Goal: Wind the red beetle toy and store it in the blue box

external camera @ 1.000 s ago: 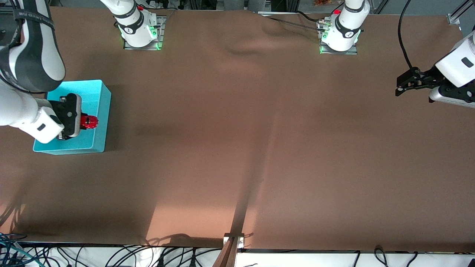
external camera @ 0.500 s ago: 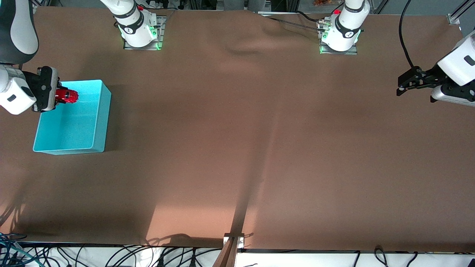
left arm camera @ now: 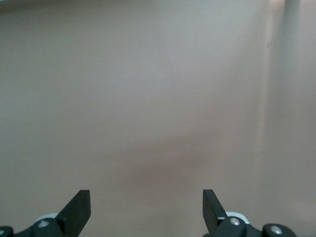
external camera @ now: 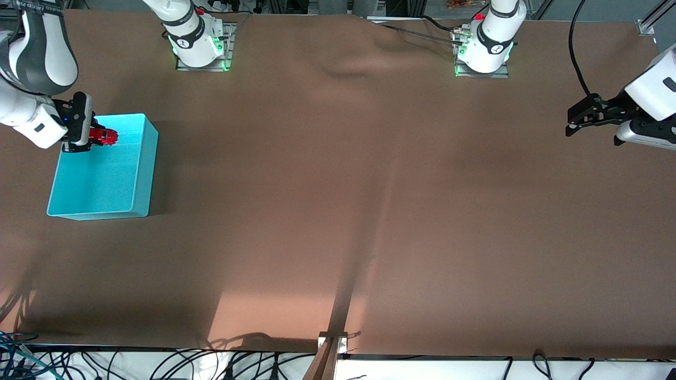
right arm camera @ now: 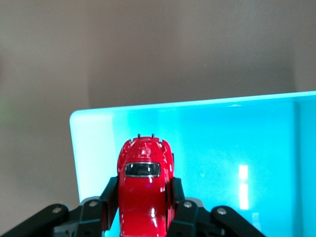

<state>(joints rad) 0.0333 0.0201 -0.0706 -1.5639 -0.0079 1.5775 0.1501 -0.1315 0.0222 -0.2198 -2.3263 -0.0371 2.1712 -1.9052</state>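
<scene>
My right gripper [external camera: 94, 137] is shut on the red beetle toy [external camera: 104, 136], a tiny glossy red car. It holds the toy over the blue box [external camera: 137, 174], at the box's corner toward the robots' bases. In the right wrist view the toy [right arm camera: 144, 185] sits between the two fingers, its nose over the box's cyan inside [right arm camera: 237, 148]. The box stands at the right arm's end of the table. My left gripper [external camera: 571, 122] is open and empty, up over the left arm's end of the table. Its black fingertips [left arm camera: 79, 210] show over bare cloth.
A brown cloth [external camera: 338, 184] covers the table, with a fold running toward the front edge. A metal clamp [external camera: 332, 340] sits at the front edge's middle. Cables hang below that edge.
My right gripper has carried the toy from over the box's middle to over its corner nearer the robots' bases. The left arm has barely moved.
</scene>
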